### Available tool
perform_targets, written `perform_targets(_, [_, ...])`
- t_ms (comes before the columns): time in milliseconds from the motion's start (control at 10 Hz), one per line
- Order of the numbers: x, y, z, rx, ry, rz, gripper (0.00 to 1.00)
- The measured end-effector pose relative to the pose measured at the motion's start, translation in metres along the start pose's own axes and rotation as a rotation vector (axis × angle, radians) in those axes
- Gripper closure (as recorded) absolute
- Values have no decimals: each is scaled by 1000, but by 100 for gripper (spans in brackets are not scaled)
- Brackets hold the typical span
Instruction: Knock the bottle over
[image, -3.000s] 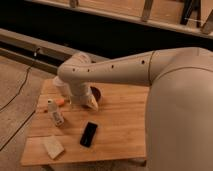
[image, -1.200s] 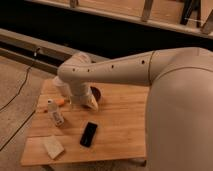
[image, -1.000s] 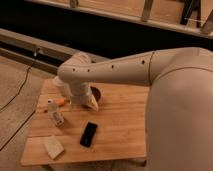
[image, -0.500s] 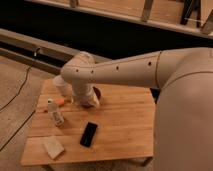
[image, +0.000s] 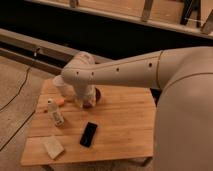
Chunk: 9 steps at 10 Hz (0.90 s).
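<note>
The bottle (image: 54, 113) is small and whitish with a pale label, and it stands upright near the left edge of the wooden table (image: 125, 120). My gripper (image: 89, 102) hangs at the end of the big white arm, well above the table's back middle. It is to the right of the bottle and a little behind it, a short gap away and not touching it. The arm's wrist hides most of the gripper.
A slim orange carrot-like object (image: 59, 102) lies just behind the bottle, between it and the gripper. A black phone (image: 89, 134) lies at the front middle. A beige sponge block (image: 52, 146) sits at the front left corner. A dark wall and a ledge run behind the table.
The arm has shifted slightly to the right and its forearm sits a little lower in the picture. The bottle, phone and sponge have not moved.
</note>
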<state>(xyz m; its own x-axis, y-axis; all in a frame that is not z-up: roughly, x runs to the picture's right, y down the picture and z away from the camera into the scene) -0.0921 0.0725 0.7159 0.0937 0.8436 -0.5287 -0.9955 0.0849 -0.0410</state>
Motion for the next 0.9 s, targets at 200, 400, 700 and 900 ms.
perform_targets(200, [-20,2,4,59,-30,-31,91])
perform_targets(400, [-39,5,7,104,-47,-44,100])
perform_targets(700, [-59,10,13,177,-57,-84,100])
perform_targets(900, [-62,28,22,219,-57,-156,100])
